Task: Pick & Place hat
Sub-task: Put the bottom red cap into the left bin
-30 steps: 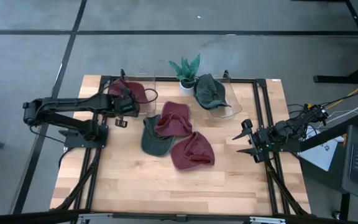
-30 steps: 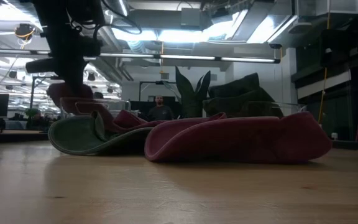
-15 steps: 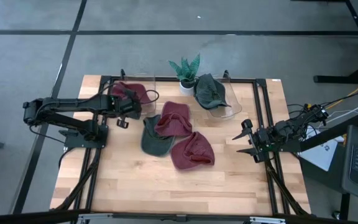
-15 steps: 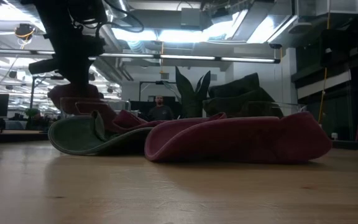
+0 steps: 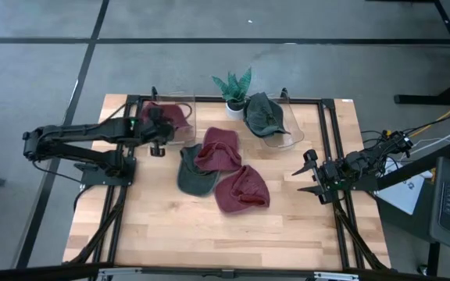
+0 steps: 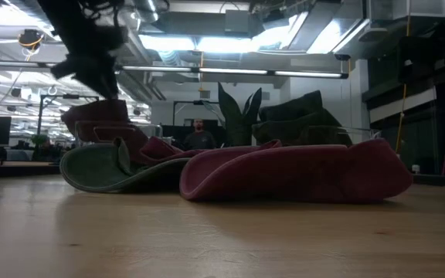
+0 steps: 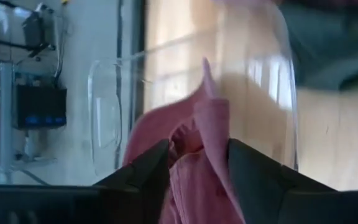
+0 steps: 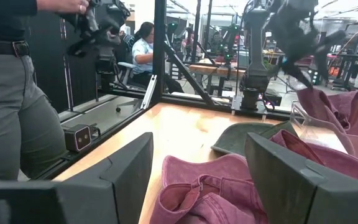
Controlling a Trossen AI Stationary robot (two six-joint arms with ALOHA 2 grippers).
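Your open ground: bare table [image 5: 209, 230] along near edge. Your obstacles: three hats [image 5: 221, 172] heaped mid-table; two clear bins [image 5: 276, 133] and plant [image 5: 233, 87] lining far edge, hats inside both.

A robotics lab: workbenches [image 8: 225, 67], ceiling strip lights [image 6: 230, 73], and seated people [image 8: 143, 50].
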